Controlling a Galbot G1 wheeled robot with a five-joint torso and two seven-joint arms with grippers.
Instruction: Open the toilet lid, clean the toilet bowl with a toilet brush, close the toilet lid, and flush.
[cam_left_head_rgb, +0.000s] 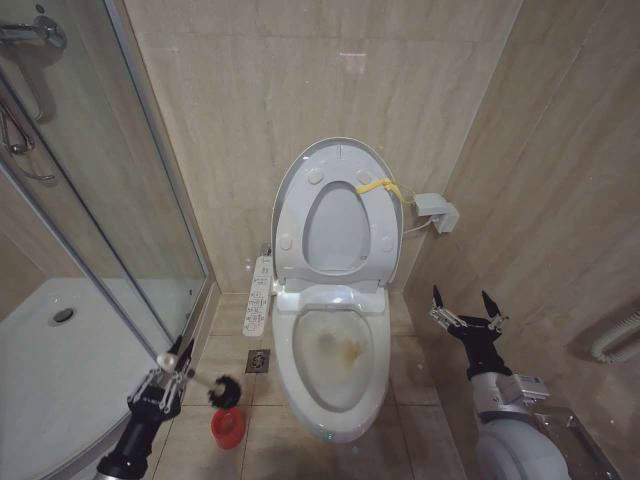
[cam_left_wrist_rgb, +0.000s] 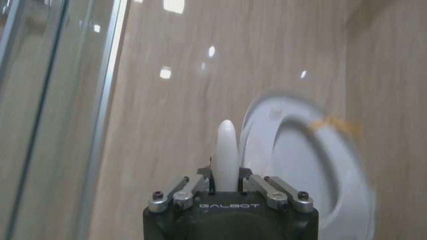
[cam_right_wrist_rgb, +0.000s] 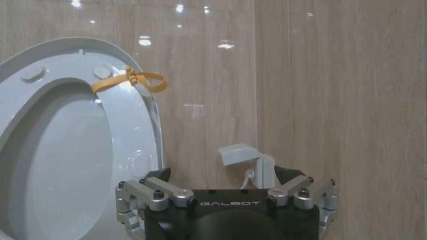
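Left gripper clamps the light, stiff brush by its slick handle near the holder, right gripper spread wide beside the bowl

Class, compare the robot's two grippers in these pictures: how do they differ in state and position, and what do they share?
The left gripper is shut on the toilet brush, while the right gripper is open and holds nothing. The left gripper sits low beside the red holder cup, left of the toilet bowl; the right gripper hangs on the bowl's right, near the wall. Both point toward the raised toilet lid.
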